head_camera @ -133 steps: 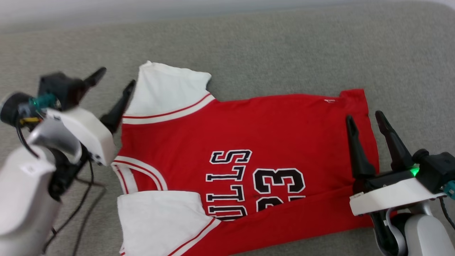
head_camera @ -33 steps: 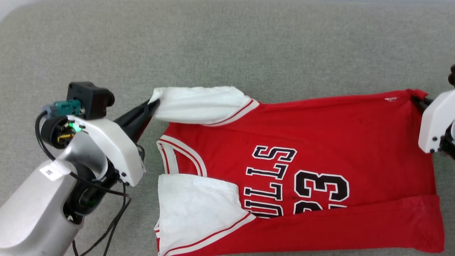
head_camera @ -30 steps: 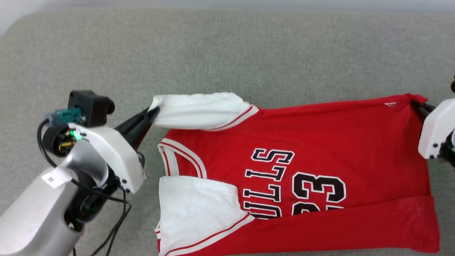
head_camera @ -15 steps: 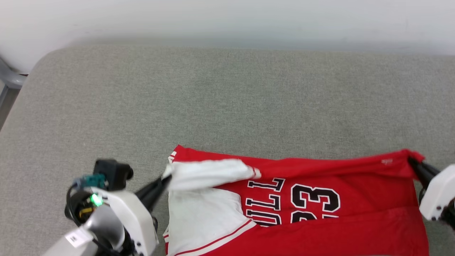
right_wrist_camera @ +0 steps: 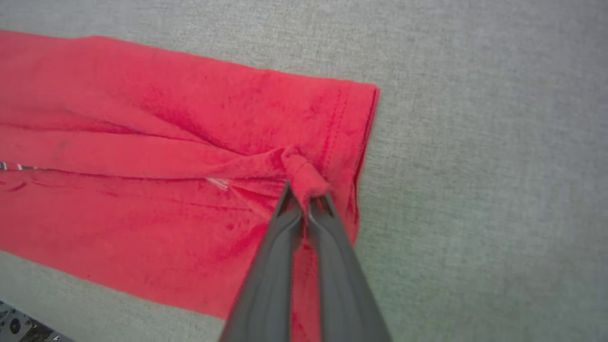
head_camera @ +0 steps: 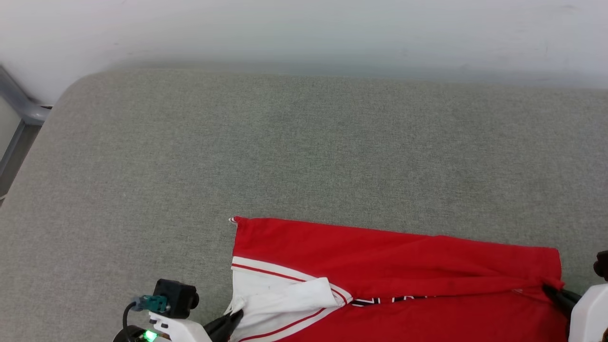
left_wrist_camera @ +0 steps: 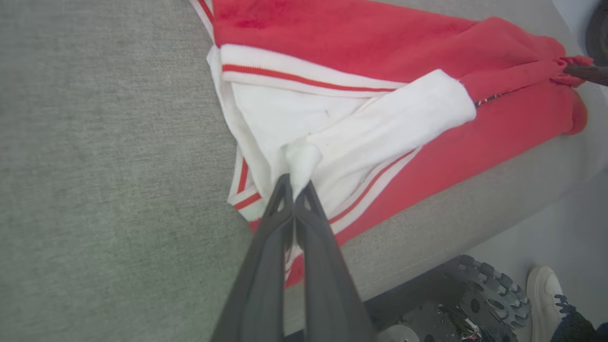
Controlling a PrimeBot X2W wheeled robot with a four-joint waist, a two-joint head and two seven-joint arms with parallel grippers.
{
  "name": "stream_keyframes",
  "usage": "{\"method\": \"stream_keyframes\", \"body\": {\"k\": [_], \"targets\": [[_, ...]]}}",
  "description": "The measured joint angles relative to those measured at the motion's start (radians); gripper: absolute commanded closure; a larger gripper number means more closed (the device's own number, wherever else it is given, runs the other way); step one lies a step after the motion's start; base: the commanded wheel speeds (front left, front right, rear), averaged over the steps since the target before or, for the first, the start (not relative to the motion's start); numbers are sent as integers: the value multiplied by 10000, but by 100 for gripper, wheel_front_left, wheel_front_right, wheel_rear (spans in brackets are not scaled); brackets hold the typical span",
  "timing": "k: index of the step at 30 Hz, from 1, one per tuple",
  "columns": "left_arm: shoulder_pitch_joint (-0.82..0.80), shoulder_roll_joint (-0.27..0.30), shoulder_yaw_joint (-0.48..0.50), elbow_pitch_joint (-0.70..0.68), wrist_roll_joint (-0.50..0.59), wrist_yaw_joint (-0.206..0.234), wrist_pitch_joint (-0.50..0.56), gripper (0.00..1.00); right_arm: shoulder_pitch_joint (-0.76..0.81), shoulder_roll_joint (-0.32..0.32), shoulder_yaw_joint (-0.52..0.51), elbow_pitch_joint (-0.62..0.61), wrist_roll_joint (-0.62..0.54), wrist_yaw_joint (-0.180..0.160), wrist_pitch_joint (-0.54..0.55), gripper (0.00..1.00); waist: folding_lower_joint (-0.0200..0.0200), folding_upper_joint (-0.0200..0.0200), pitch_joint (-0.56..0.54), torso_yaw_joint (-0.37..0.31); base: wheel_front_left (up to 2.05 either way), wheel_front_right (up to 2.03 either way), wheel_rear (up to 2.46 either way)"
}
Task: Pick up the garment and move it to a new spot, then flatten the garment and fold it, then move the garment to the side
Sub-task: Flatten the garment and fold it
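garment (head_camera: 394,247) lies along the near edge of the grey cushion (head_camera: 190,156), a red jersey with white sleeves, its length running left to right across the bottom of the head view

nearest of all, in the left wrist view, a dark toothed part of the robot base (left_wrist_camera: 456,304) and a person's white shoe (left_wrist_camera: 541,289) show on the floor below the cushion's front edge

both grippers are clamped on the cloth. the left gripper (left_wrist_camera: 294,185) has its two dark fingers pressed together on the bunched tip of a white sleeve (left_wrist_camera: 380,114), and this sleeve lies stretched across the other white sleeve panel with its red-striped trim. the right gripper (right_wrist_camera: 305,197) is closed tight on a small knot of red fabric at the hem corner (right_wrist_camera: 306,173), at the garment's right end, and creases run from that pinch along the body of the shirt

between the two grips a layer of red cloth lies doubled over the front, so a thin strip of the black and white lettering (head_camera: 380,300) peeks out beneath its edge. the far edge of the garment rests flat on the cushion, with a bit of striped trim at its far left corner

past the shirt the cushion runs bare to a pale wall (head_camera: 304,28), and a grey metal bar (head_camera: 19,107) stands at the cushion's far left corner
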Motion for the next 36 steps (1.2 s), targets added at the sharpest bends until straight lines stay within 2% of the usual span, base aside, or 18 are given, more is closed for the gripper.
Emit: {"method": "stream_keyframes", "body": {"k": [2,3,4,5,14,18,22,29,33,36], "targets": [[-7,-117,-77,198,-19,-140,-29,100,61,-142,174,56,-69,0,-36,100,0,0,23,32,0,0,0],[-24,-146,-100,309,-15,-190,-75,73,137,-203,268,96,-71,0,-44,100,0,0,38,47,0,0,0],[-64,-161,-117,441,56,-205,-117,8,175,-224,314,155,-59,0,-73,59,0,0,53,60,0,0,0],[-128,-159,-157,548,163,-236,-153,0,189,-236,318,222,-31,0,-94,0,0,0,62,68,0,0,0],[-221,-284,-134,959,222,-295,-545,0,259,-593,709,-69,213,-2,-224,0,0,0,-203,48,0,0,0],[-189,-125,169,598,382,-75,-1007,0,289,-648,523,-698,474,-2,105,0,0,0,-482,-3,0,0,0],[-198,-109,788,59,579,337,-1914,0,298,-546,-23,-1371,558,-2,625,0,0,0,-735,-67,0,0,0],[-245,-495,1538,-278,1223,890,-3896,0,302,629,-1521,-1843,-36,-2,1988,0,0,0,-879,-144,0,0,0],[-240,-704,1921,-96,1962,1193,-4330,0,343,1620,-2522,-1756,-980,-2,2708,0,1,0,-799,-124,0,0,0],[-214,-1325,2589,-176,2217,1110,-4412,0,355,2297,-3170,-1651,-1760,-2,3112,0,1,0,-684,-61,0,0,0]]}}
